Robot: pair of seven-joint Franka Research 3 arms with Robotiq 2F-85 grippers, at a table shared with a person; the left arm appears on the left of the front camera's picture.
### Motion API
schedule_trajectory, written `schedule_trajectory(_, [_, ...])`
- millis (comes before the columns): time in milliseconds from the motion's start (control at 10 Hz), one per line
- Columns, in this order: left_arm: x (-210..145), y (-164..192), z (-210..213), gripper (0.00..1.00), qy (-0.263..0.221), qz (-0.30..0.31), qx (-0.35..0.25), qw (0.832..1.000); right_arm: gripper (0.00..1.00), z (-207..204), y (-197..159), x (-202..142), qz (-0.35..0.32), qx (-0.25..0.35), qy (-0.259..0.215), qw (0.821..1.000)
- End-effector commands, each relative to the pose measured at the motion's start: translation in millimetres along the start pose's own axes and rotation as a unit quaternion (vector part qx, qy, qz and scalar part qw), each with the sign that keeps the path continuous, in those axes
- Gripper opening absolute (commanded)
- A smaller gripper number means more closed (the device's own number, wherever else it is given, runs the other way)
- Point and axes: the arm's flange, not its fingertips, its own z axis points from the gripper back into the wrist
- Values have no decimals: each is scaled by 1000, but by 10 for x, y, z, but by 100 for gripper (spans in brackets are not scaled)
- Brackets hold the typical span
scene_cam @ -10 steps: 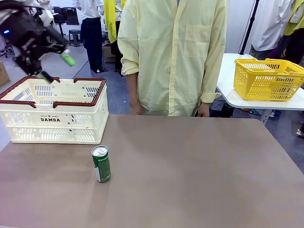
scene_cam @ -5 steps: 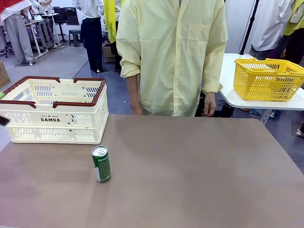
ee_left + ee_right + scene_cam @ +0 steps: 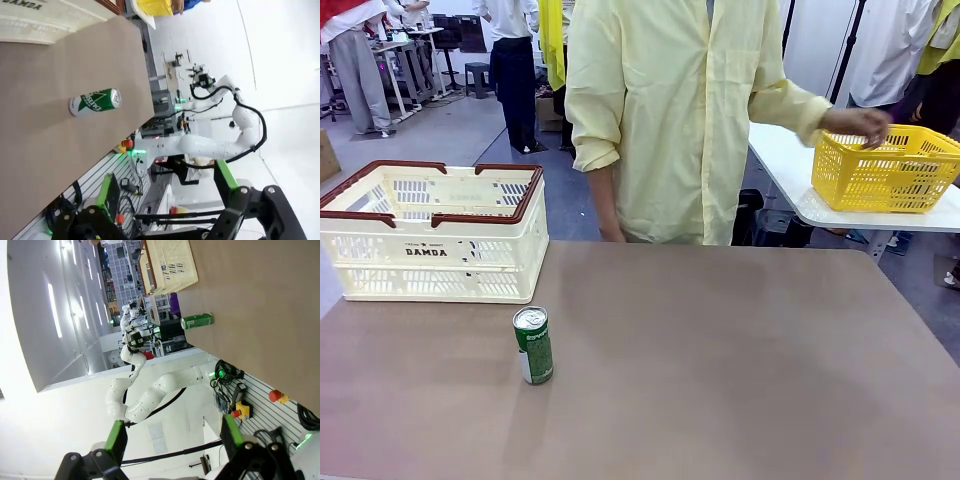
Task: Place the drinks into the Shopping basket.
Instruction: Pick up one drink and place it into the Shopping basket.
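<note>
Black left claw point(image 3: 163, 171) — green pads point(image 3: 226, 175)

Bright overhead light falling evenly, slim green metal can point(image 3: 532, 345) casting a faint shadow, wrist views glaring white, edges bending.

Shopping basket point(image 3: 430, 265) on table point(image 3: 740, 370), far-left part, near far edge. Drink can point(image 3: 533, 347) upright on table, before basket's right front corner, near but apart. Person point(image 3: 680, 120) behind table's far edge, about middle, right of basket. Side table point(image 3: 788, 172) behind, to right; mesh basket point(image 3: 880, 178) on it. Person's hand point(image 3: 857, 123) at mesh basket's rim.
</note>
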Motion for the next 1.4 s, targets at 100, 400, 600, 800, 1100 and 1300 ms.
schedule_trajectory(100, [69, -111, -73, 100, 32, -25, -3, 999, 100, 13, 26, -25, 1, -3, 4, 1000])
schedule_trajectory(400, [69, -111, -73, 100, 32, -25, -3, 999, 100, 13, 26, -25, 1, -3, 4, 1000])
schedule_trajectory(600, [74, -116, -117, 100, 30, -14, 4, 999, 100, 13, 26, -25, 1, -3, 4, 1000])
schedule_trajectory(800, [7, -823, -792, 100, 1, -14, 157, 988, 100, 13, 26, -25, 1, -3, 4, 1000])
schedule_trajectory(1100, [-437, -1658, -2348, 100, 83, -134, 366, 917, 100, 13, 26, -25, 1, -3, 4, 1000])
schedule_trajectory(1300, [-570, -1635, -2868, 100, 69, -208, 482, 848, 100, 13, 26, -25, 1, -3, 4, 1000])
